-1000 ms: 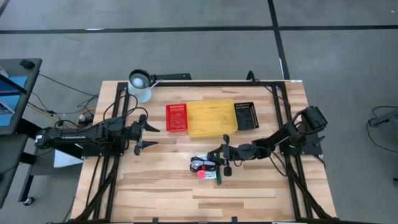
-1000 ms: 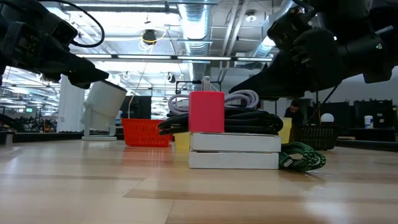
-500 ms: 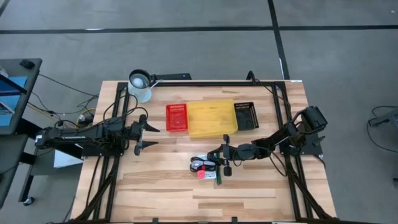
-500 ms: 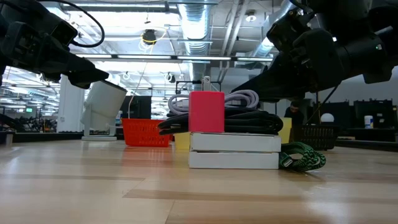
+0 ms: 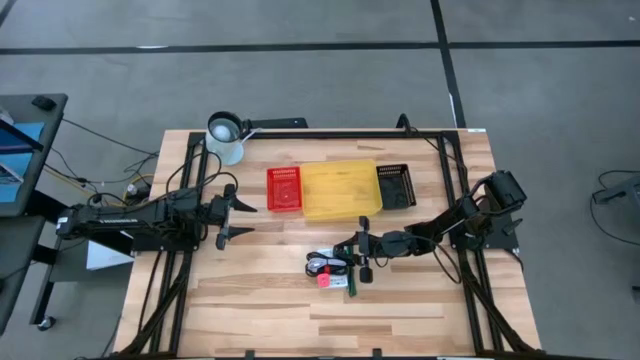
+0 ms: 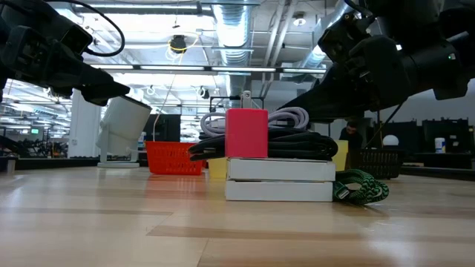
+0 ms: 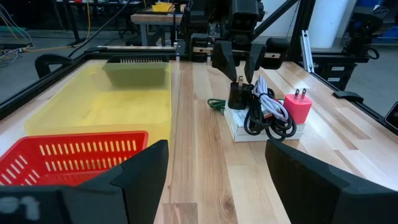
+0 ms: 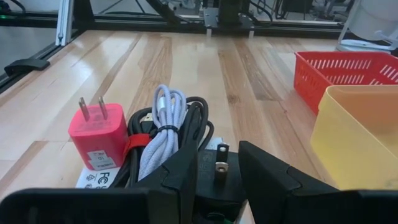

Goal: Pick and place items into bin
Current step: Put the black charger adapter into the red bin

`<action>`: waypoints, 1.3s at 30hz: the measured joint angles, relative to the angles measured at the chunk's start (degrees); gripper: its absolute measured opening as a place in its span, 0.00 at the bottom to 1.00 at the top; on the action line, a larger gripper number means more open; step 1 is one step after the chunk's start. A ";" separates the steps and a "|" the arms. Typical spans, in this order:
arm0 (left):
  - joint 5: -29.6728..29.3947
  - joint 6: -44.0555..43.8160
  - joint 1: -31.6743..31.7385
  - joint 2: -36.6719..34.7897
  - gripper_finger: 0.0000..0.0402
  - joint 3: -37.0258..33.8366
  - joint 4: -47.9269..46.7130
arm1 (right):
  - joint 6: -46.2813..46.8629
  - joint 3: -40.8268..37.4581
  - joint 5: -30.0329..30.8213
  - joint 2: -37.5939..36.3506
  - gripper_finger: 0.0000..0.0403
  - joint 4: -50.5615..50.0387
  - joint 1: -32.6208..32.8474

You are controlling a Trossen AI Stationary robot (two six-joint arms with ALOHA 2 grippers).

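The items lie in one pile [image 5: 335,268] near the table's middle. A coiled black cable with a red tie [image 8: 186,134], a white coiled cable [image 8: 163,121] and a pink plug [image 8: 98,134] rest on flat white packets [image 6: 280,180]. A green cord [image 5: 353,283] lies beside them. A small black plug piece [image 8: 216,167] stands on the pile's right end, prongs up. My right gripper [image 8: 217,186] is open, holding still over it with one finger on each side. My left gripper [image 5: 243,218] is open and hovers left of the red basket. My right gripper is at the small black plug piece [image 7: 238,94] slanting down from the table's right, with its fingers [image 7: 224,62] on either side of the piece's top. I cannot tell whether they touch it. The piece stands on the pile.
A red basket [image 5: 284,189], a yellow bin [image 5: 341,189] and a black basket [image 5: 396,185] stand in a row just beyond the pile. A white container on a stand sits at the far left corner. Bare wood lies on the near side of the pile.
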 joint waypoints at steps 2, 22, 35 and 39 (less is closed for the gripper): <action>0.00 -0.02 0.00 0.00 0.65 0.00 0.00 | 0.00 0.00 0.00 0.00 0.28 0.00 -0.02; 0.00 -0.02 0.00 0.00 0.65 -0.02 0.00 | 0.07 0.00 0.07 0.00 0.28 0.02 -0.02; -0.02 0.00 0.00 0.00 0.65 -0.02 0.00 | 0.61 0.00 -0.42 0.00 0.28 0.04 -1.20; -0.02 -0.01 0.00 -0.01 0.65 -0.02 0.01 | 0.61 0.00 -0.44 0.00 0.28 0.07 -1.20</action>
